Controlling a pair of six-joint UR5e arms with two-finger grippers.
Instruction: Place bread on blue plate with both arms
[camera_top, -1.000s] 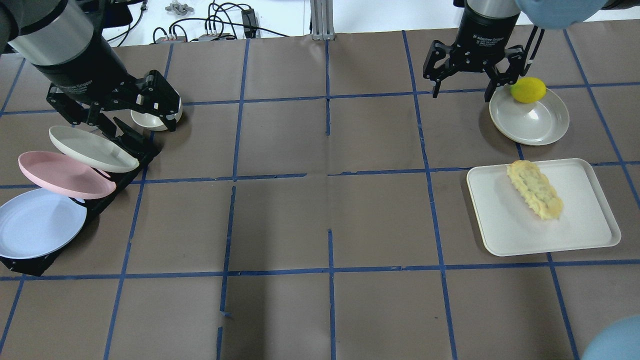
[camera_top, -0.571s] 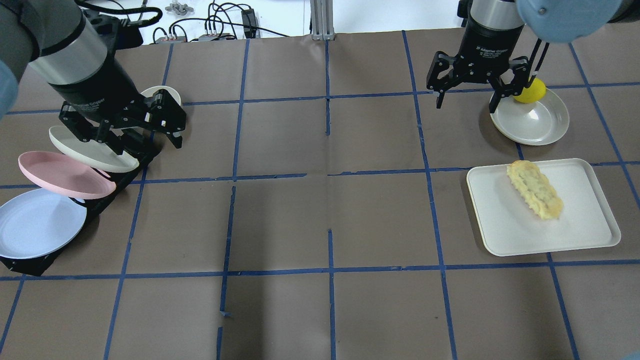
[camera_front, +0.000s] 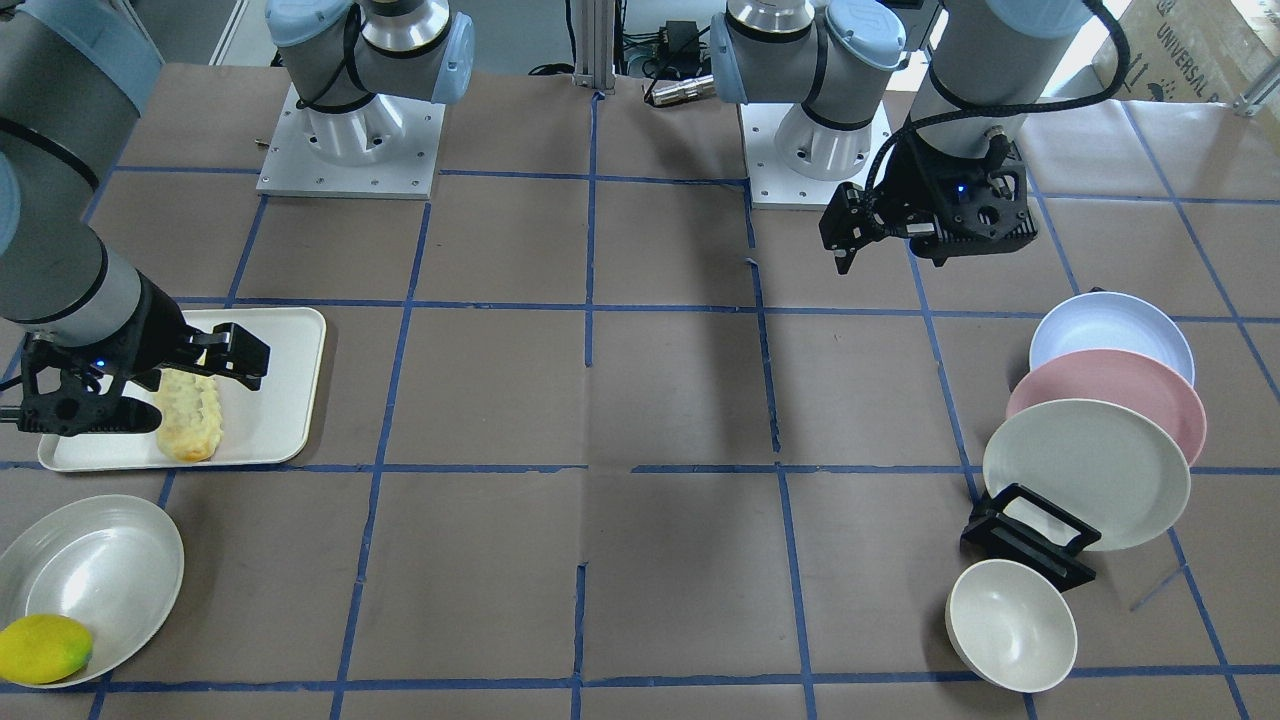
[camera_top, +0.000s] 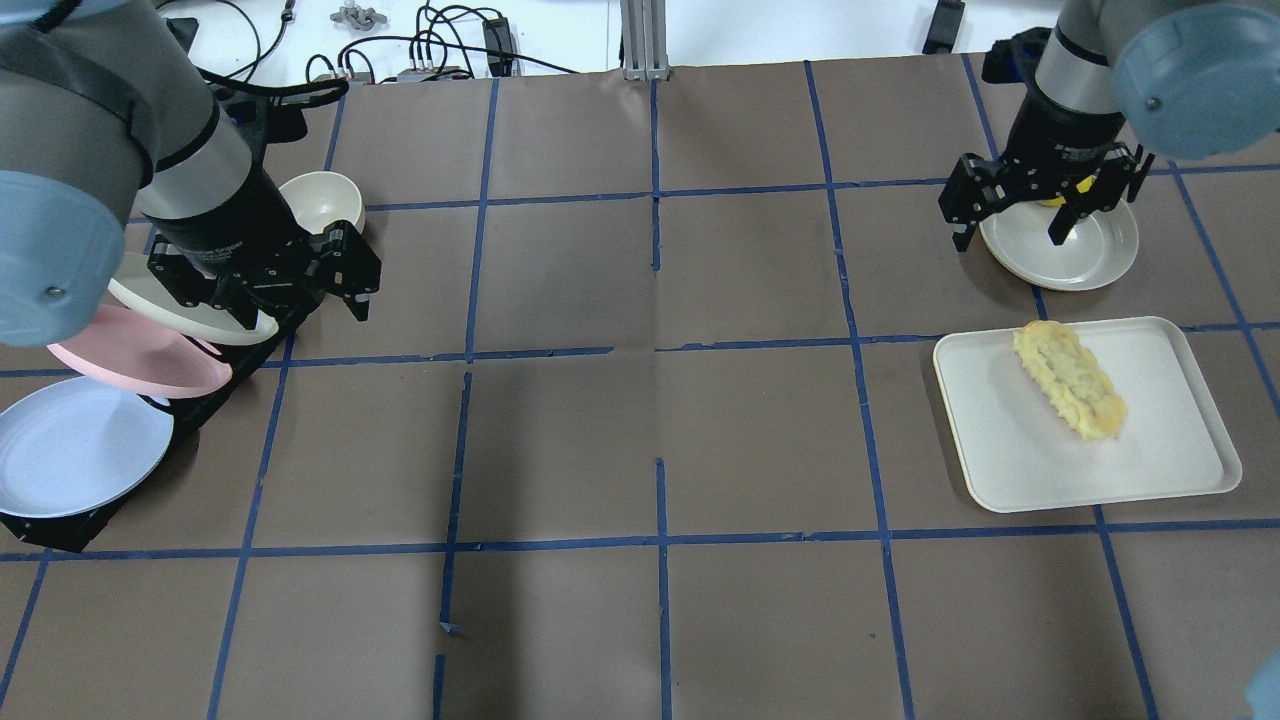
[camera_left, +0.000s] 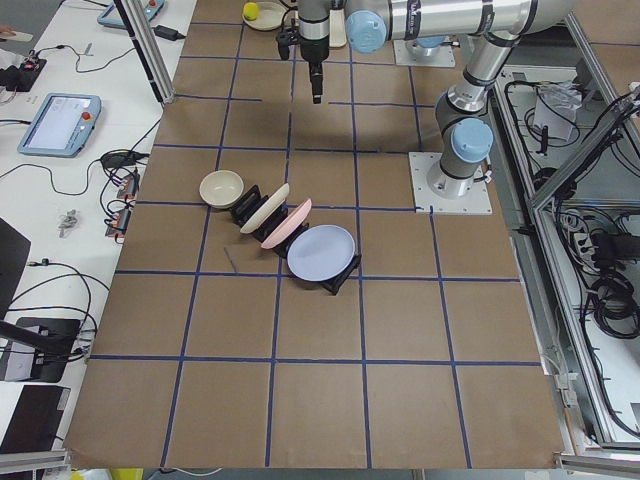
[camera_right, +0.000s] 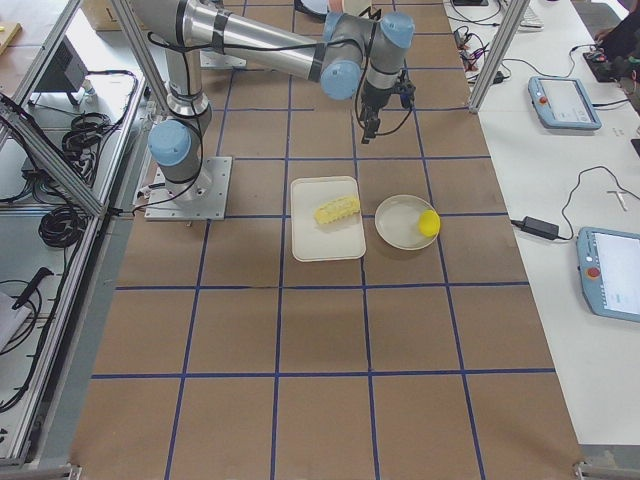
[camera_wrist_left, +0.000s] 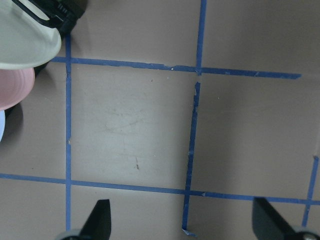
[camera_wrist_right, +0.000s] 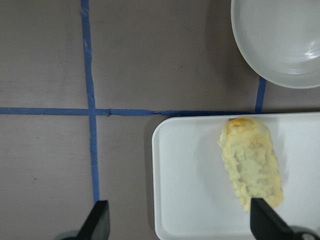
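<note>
**Two open hands above a taped tabletop; bread on its tray, blue plate in the rack**

The tabletop (camera_top: 640, 430) is covered in brown paper, divided into large squares by blue tape that is torn or broken in places. Both arm bases are bolted to pale metal plates (camera_front: 350, 140) at the robot's edge. Beyond the opposite edge lies a white bench with loose cables (camera_top: 430, 50) and an aluminium post (camera_top: 640, 40). The side views show benches with handheld control tablets (camera_right: 565, 100) along that side.

The bread (camera_top: 1068, 379) lies diagonally on a white rectangular tray (camera_top: 1160, 450) on the robot's right. Just beyond the tray is a round cream dish (camera_top: 1085, 255) with a lemon (camera_front: 45, 648) at its rim. The blue plate (camera_top: 70, 460) leans in a black rack (camera_front: 1030, 535) on the robot's left, nearest the robot. A pink plate (camera_top: 130, 355) and a cream-white plate (camera_front: 1085, 470) lean behind it, and a cream bowl (camera_top: 320, 200) stands beyond the rack.

The right hand (camera_top: 1010, 235) hangs over the tray's edge, fingers spread and gripping nothing. The left hand (camera_top: 290, 295) hangs beside the rack, likewise spread wide and empty.
</note>
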